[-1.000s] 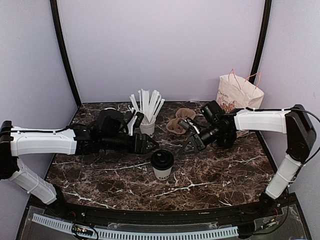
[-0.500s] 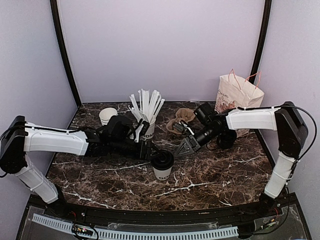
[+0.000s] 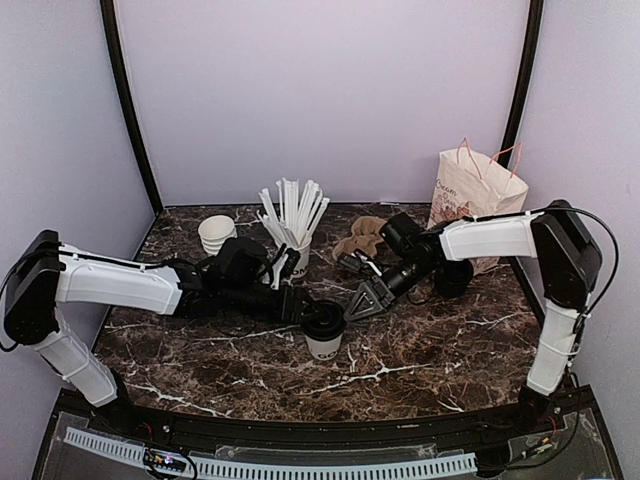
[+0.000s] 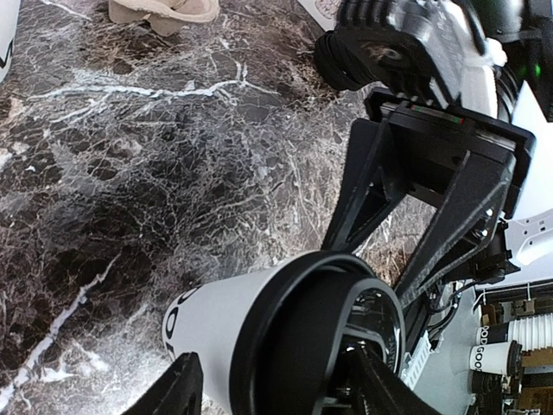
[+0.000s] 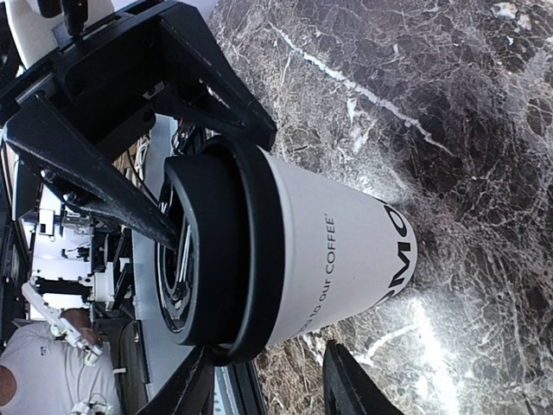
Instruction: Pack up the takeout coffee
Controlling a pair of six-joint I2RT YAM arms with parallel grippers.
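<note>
On the table [image 3: 450,350], from above, the coffee cup [image 3: 325,335] stands upright between left claw [image 3: 305,311] and right claw [image 3: 352,310]. Left wrist: jaws open astride the lid [image 4: 302,337]; better to squeeze the paper wall gently. Right wrist shows more of the lettering [image 5: 324,277], its jaws open too.

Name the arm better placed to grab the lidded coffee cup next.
Left, likely. The left gripper has its fingers flanking the lid of the takeout coffee, jaws open. The right gripper points at the cup from beside it, stopping short.
</note>
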